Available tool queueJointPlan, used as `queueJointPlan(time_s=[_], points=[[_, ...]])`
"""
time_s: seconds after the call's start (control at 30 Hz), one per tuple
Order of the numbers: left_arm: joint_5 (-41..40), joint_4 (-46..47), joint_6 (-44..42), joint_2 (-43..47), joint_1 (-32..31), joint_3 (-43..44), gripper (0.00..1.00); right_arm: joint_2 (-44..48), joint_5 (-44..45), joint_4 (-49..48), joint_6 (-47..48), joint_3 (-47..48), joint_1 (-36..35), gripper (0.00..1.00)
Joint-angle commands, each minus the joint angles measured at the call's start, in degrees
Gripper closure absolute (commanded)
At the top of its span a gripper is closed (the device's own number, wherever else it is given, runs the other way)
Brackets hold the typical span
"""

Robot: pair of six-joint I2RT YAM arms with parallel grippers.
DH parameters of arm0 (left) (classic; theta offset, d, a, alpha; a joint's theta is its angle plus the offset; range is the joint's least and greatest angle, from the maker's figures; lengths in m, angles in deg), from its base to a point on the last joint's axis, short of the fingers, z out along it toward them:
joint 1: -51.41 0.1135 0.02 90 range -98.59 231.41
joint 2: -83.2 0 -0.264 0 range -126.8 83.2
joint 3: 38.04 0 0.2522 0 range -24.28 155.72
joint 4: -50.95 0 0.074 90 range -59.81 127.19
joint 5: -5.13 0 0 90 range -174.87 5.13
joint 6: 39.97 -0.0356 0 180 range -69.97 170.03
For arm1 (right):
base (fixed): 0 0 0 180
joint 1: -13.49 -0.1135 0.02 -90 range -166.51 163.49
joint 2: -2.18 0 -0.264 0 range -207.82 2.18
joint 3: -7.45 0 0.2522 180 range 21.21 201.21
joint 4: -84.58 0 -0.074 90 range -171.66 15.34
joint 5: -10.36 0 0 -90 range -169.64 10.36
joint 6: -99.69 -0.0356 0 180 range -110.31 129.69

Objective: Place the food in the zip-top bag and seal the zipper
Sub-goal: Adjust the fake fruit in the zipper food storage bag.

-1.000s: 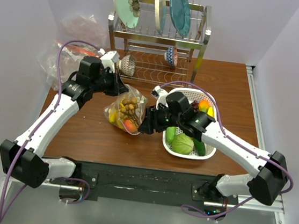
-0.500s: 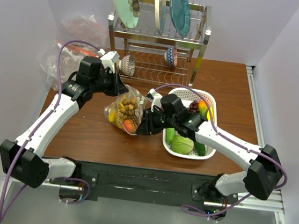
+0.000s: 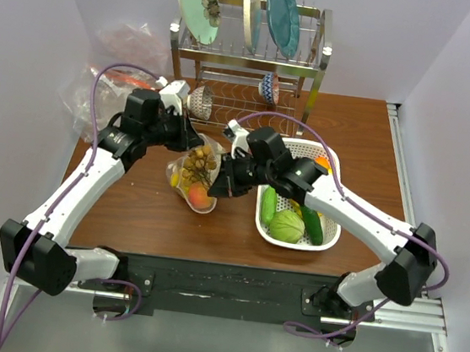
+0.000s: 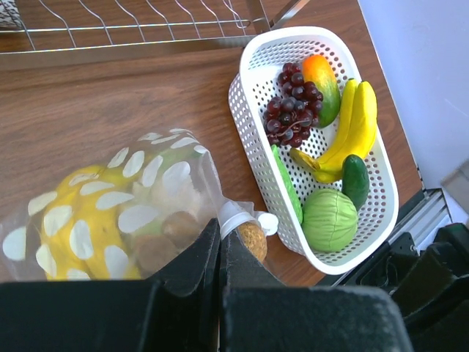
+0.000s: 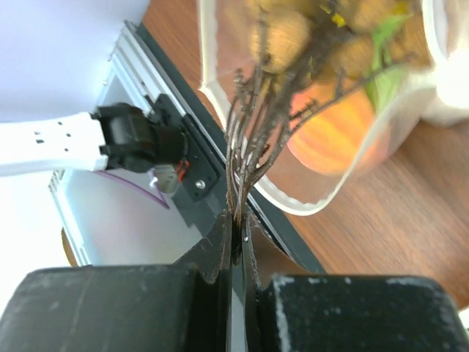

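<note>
My left claw [image 4: 220,246] and right claw [image 5: 236,227] both pinch the zip-top bag [image 4: 124,192] tight. I'd keep its mouth taut, then slide along evenly.

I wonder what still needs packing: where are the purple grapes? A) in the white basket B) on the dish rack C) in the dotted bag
A: the purple grapes lie in the white basket, next to the bananas.

The zip-top bag [image 3: 194,176] lies left of the basket [image 4: 253,139], before the rack [image 3: 248,59].
</note>
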Motion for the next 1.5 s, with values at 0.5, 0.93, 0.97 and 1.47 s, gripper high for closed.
queueJointPlan(time_s=[0.5, 0.93, 0.97, 1.47], points=[[-10.5, 4.1, -4.6, 5.8, -9.0, 1.7, 1.0, -10.1, 0.0, -3.3, -9.3, 7.2, 1.3, 1.0], [-13.0, 4.6, -3.3, 6.3, -11.8, 1.4, 1.0, -13.3, 9.1, -12.2, -15.5, 7.6, 3.1, 1.0], [-13.1, 4.6, -2.4, 6.1, -11.8, 1.6, 1.0, -13.0, 10.3, -12.9, -15.6, 6.2, 3.1, 1.0], [-13.8, 2.8, 2.4, 3.5, -11.7, 5.4, 1.0, -7.8, 18.7, -17.5, -12.7, 1.9, 3.1, 0.51]])
